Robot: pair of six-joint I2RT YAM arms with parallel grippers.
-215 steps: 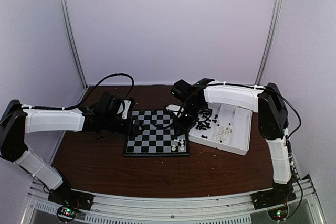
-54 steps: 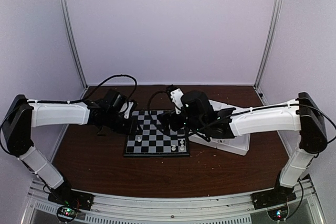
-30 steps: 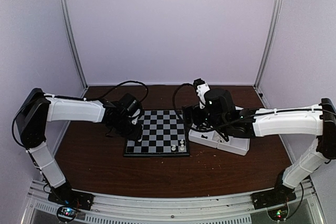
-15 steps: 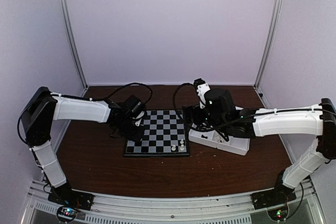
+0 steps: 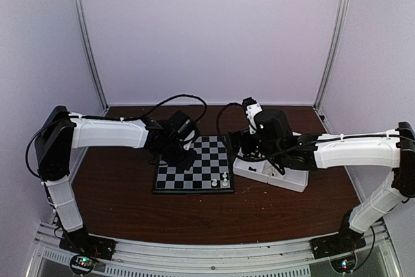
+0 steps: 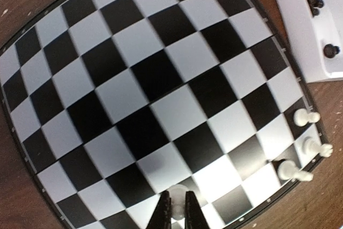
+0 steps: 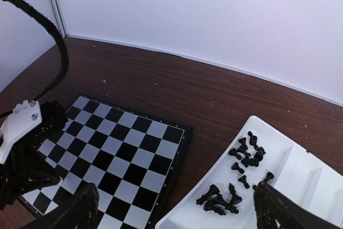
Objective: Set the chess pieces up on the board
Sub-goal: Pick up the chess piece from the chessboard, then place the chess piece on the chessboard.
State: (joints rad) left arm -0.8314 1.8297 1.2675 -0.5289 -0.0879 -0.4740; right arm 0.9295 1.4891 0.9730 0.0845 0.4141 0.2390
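Note:
The board lies flat between the arms and fills the left wrist view. My left gripper hangs over its left middle, shut on a small white chess piece pinched between the fingertips. Three white chess pieces stand at the board's near right corner. My right gripper hovers at the tray's left end, open wide with nothing between its fingers. Several black chess pieces lie in the tray.
The white divided tray sits right of the board, touching its edge; its rim shows in the right wrist view. Brown table surrounds both. A black cable loops behind the left arm. White walls close in the back and sides.
My left gripper has shut on the white piece and moved right over the board. The right arm has drawn back from the board to the tray's left end and is moving, open.

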